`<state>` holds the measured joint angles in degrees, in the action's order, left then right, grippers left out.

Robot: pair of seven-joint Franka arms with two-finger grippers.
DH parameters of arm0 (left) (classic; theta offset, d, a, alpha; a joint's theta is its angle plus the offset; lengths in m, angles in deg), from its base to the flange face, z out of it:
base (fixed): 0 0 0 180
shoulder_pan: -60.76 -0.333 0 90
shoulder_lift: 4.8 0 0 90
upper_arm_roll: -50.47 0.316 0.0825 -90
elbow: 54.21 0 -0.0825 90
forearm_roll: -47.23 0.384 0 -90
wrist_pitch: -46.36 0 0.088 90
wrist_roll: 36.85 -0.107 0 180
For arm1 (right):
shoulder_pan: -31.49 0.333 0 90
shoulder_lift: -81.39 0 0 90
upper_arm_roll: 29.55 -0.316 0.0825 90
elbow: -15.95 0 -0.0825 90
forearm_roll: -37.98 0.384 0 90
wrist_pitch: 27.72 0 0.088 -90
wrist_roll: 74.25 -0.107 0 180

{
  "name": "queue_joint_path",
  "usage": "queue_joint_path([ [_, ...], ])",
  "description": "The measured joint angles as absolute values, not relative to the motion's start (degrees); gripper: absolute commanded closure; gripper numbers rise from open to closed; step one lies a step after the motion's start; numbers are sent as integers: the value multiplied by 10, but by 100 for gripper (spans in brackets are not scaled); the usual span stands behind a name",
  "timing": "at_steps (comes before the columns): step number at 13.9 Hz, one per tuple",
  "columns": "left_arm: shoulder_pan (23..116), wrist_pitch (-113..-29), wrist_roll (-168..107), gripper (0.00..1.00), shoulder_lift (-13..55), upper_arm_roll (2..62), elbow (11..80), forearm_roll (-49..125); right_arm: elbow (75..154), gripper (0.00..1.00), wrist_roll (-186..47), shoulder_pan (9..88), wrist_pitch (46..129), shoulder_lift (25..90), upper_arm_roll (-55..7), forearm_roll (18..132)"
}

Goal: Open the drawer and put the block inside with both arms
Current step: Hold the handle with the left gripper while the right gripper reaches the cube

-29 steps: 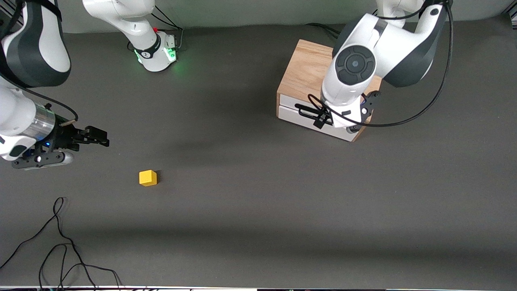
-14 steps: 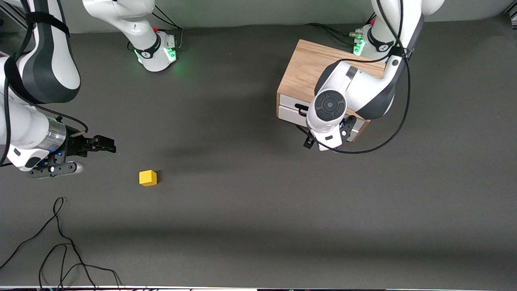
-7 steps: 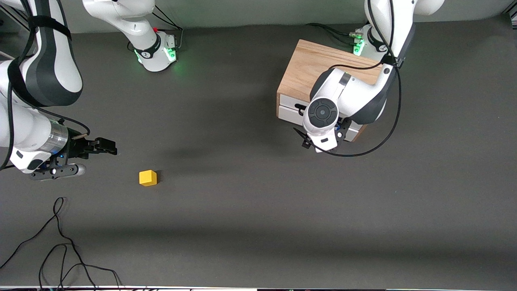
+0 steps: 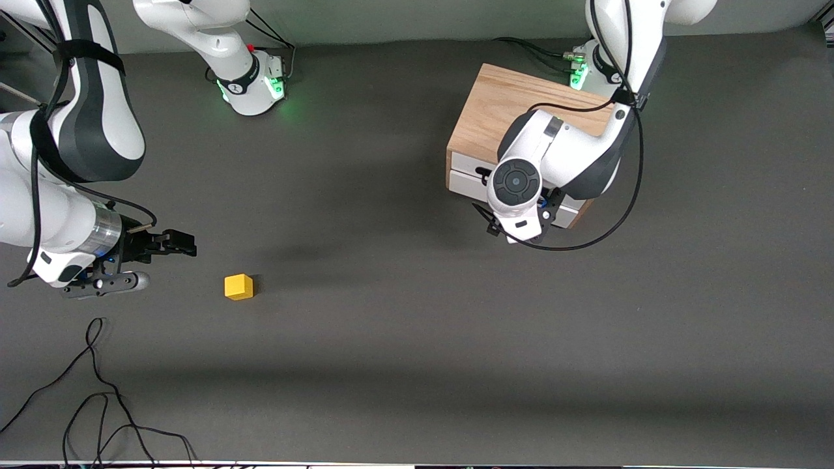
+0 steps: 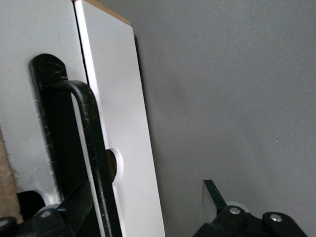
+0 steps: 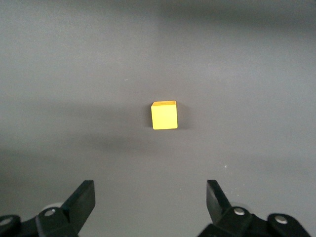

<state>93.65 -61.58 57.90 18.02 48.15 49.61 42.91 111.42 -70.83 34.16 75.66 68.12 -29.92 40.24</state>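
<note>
The yellow block (image 4: 238, 286) sits on the grey table toward the right arm's end; in the right wrist view the block (image 6: 164, 115) lies ahead of the fingers. My right gripper (image 4: 182, 244) (image 6: 150, 197) is open and empty, high above the table and apart from the block. The drawer's white front (image 4: 466, 185) with its black bar handle (image 4: 485, 174) looks shut in the oak cabinet (image 4: 502, 104). My left gripper (image 4: 495, 225) (image 5: 145, 202) is open in front of the drawer. In the left wrist view its fingers straddle the handle (image 5: 91, 148) and white panel (image 5: 118, 123).
Loose black cables (image 4: 98, 391) lie on the table near the front camera at the right arm's end. The right arm's green-lit base (image 4: 251, 85) stands at the table's back edge. A black cable (image 4: 612, 221) loops off the left arm beside the cabinet.
My right gripper has moved closer to the block. My left wrist has come down in front of the drawer and shifted slightly along it. The block and drawer have not moved.
</note>
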Motion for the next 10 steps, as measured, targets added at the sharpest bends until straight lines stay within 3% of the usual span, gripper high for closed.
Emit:
queue_joint_path([
  [10, 937, -618, 585, 0, 190, 482, 497, 429, 1112, 0, -708, 342, 758, 683, -299, 396],
])
